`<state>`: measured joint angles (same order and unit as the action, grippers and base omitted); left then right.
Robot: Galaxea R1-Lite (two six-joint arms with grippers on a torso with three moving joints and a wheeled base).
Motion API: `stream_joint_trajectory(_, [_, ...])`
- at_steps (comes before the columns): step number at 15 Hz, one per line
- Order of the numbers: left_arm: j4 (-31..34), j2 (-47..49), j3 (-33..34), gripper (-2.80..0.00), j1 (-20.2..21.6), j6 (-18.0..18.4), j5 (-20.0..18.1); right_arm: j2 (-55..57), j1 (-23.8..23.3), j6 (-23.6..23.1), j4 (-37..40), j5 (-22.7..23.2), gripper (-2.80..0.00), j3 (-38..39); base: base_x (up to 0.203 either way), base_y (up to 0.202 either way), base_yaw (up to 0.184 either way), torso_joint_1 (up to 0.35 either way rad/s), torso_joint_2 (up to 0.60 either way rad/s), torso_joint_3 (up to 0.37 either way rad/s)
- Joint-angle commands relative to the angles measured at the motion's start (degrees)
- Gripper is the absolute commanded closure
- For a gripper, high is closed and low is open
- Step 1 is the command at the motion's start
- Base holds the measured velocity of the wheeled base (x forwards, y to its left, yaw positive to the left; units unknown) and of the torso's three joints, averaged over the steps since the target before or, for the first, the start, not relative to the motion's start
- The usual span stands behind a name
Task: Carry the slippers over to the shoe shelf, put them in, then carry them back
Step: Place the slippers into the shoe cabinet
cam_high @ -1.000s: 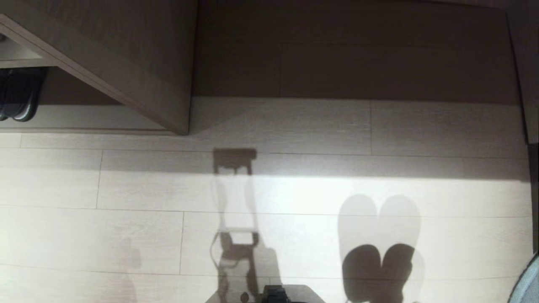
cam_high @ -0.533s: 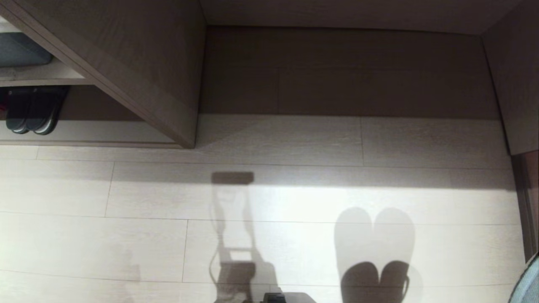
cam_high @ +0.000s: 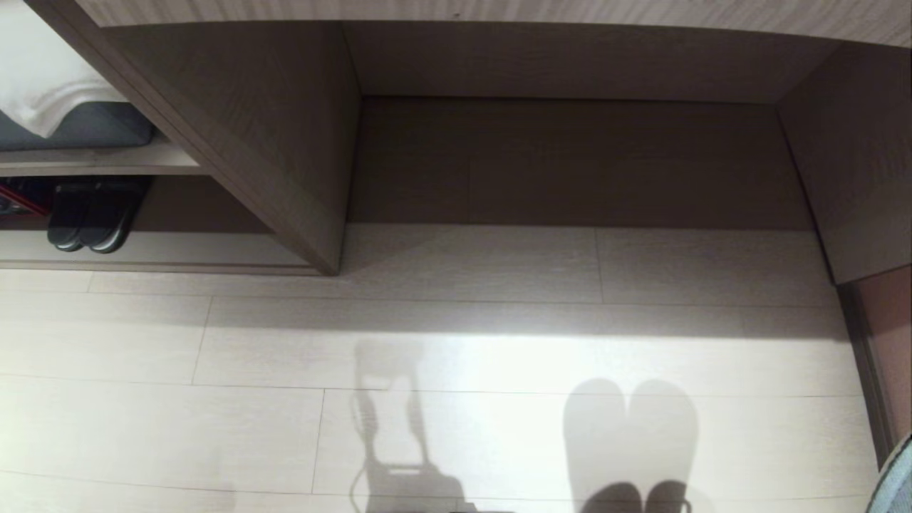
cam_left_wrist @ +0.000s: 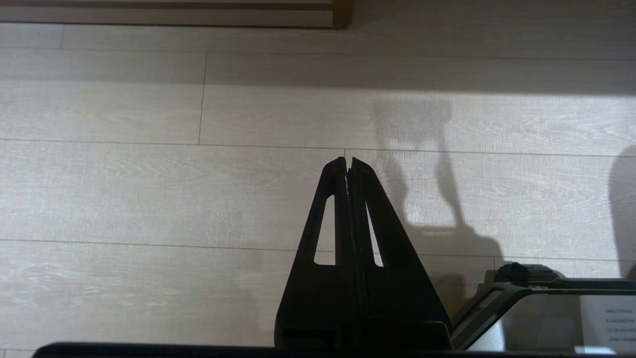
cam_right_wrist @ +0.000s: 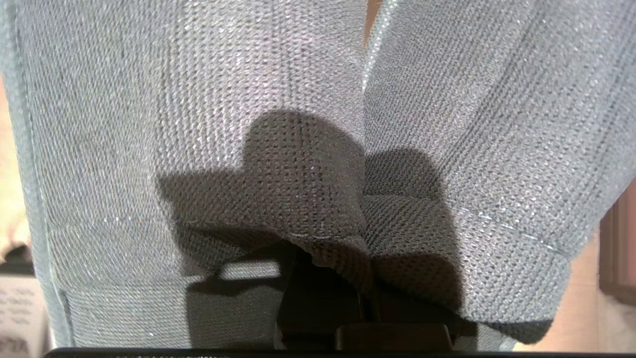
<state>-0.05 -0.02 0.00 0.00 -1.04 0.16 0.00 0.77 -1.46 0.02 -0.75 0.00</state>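
At the right tool (cam_right_wrist: 323,303), the slippers (cam_right_wrist: 278,149) hang pinched together, both grey-blue fabric pieces clamped in its closed jaws, above the floor (cam_high: 499,356). Left tool (cam_left_wrist: 349,164) is pressed together, empty, parked over the floor. Head view shows the shoe shelf (cam_high: 299,178) ahead: a black pair (cam_high: 89,221) sits in the left cubby, the wide cubby right of the divider looks vacant. Judged stage: carry in progress, pickup done. Placing in the shelf and the return trip remain.

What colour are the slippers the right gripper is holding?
Grey-blue woven fabric; the slippers show best in the right wrist view, filling it.
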Motion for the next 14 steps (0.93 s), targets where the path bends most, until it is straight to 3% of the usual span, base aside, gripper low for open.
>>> stream_joint_trajectory(1, [-0.04,0.02,0.02,0.0,0.07,-0.02,-0.05,0.09,0.02,0.42,-0.1,-0.11,0.0,0.0,0.0,0.0,0.0,0.006,0.0,0.197])
stream_joint_trajectory(5, [-0.04,0.02,0.0,0.0,0.09,0.07,-0.07,0.09,0.02,-4.21,-0.58,1.27,0.0,0.0,0.0,0.0,0.0,-0.001,0.0,0.206])
stream_joint_trajectory(14, [-0.04,0.02,0.0,0.0,0.0,0.07,-0.07,0.0,0.02,-3.82,-0.46,1.37,0.0,0.0,0.0,0.0,0.0,0.003,0.0,0.201])
